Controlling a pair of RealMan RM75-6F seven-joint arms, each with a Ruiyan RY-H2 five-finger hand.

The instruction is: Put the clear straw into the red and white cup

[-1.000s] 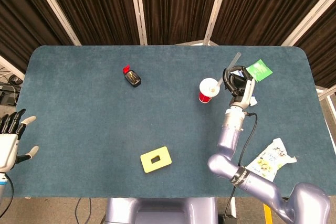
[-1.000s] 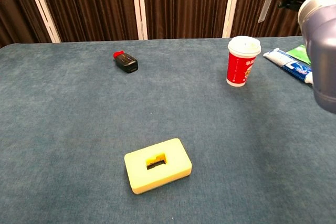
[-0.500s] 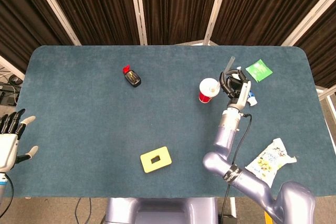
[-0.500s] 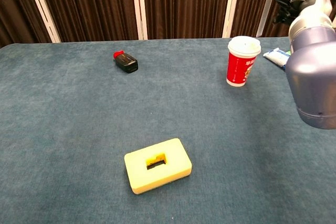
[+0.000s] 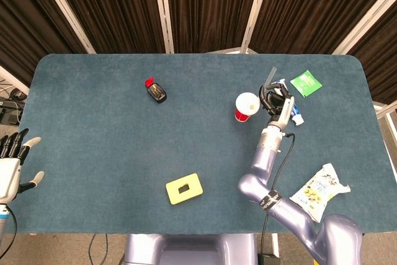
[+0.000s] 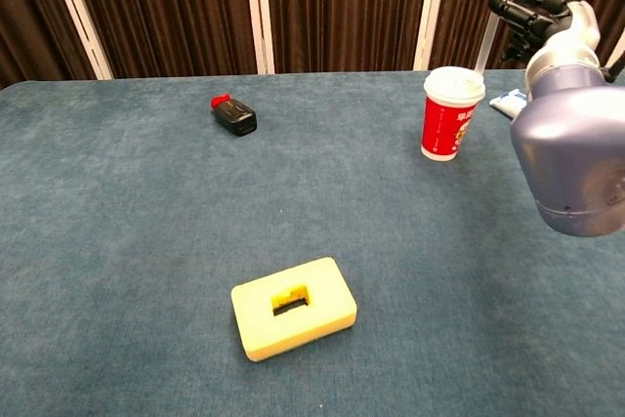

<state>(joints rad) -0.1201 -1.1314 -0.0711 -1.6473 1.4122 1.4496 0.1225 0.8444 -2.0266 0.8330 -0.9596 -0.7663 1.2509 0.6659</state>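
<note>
The red and white cup [image 5: 246, 107] [image 6: 451, 113] stands upright at the right middle of the table, white lid on. My right hand [image 5: 275, 100] [image 6: 532, 13] is raised just right of the cup and pinches the clear straw [image 5: 268, 79] [image 6: 486, 39]. The straw points up and away from the cup, its lower end sticking out below the fingers. At the left edge of the head view my left hand [image 5: 12, 158] hangs off the table, fingers spread and holding nothing.
A black bottle with a red cap [image 5: 156, 90] [image 6: 233, 114] lies at the back left. A yellow foam block [image 5: 183, 188] [image 6: 293, 307] sits near the front. A toothpaste tube [image 5: 295, 112], a green packet [image 5: 306, 83] and a snack bag [image 5: 320, 192] lie to the right.
My right hand with the straw has moved left toward the cup and come lower. The left hand has barely shifted.
</note>
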